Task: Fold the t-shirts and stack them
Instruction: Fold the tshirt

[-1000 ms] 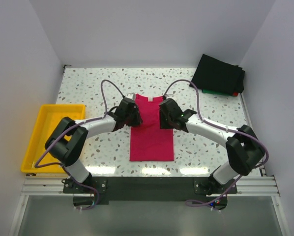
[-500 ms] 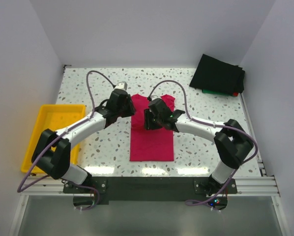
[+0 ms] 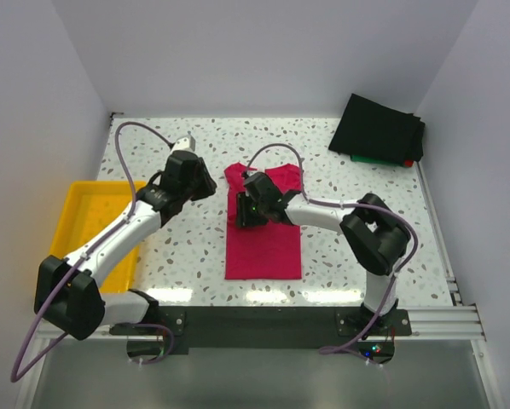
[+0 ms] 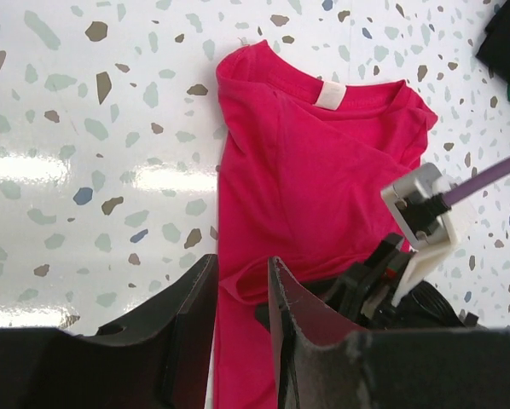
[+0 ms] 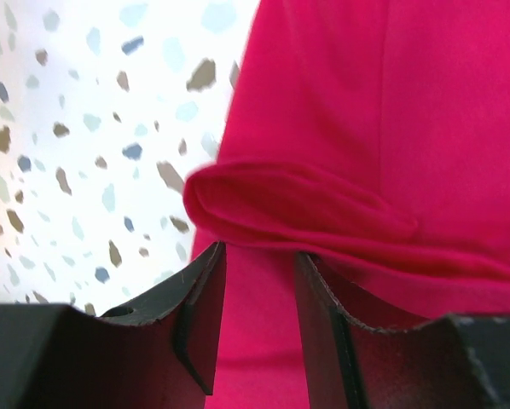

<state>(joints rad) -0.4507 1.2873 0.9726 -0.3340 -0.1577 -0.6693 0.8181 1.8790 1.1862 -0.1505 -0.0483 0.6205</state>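
1. Starting at the near hem, the crimson-pink soft cloth t-shirt [image 3: 263, 243] lies flat on the speckled table [image 3: 187, 256] as a long narrow panel. I judge it light, limp and not slippery, so it will sag and drag unless I pinch an edge through every layer.
2. My right gripper [image 5: 259, 298] sits low over the shirt's left edge. Its jaws are partly spread and pinch nothing.
3. A soft rolled fold [image 5: 298, 209] lies just ahead of those fingertips, and I would take hold there.
4. My right arm bends in from the right, wrist turned leftward.
5. My left gripper [image 4: 242, 328] hangs just beside the shirt's left edge on a long-stretched arm, with a narrow gap between empty jaws.
6. Farther off, the small white neck tag [image 4: 329, 94] marks the collar.
7. A black folded shirt pile [image 3: 379, 128] sits in the far right corner, well apart.
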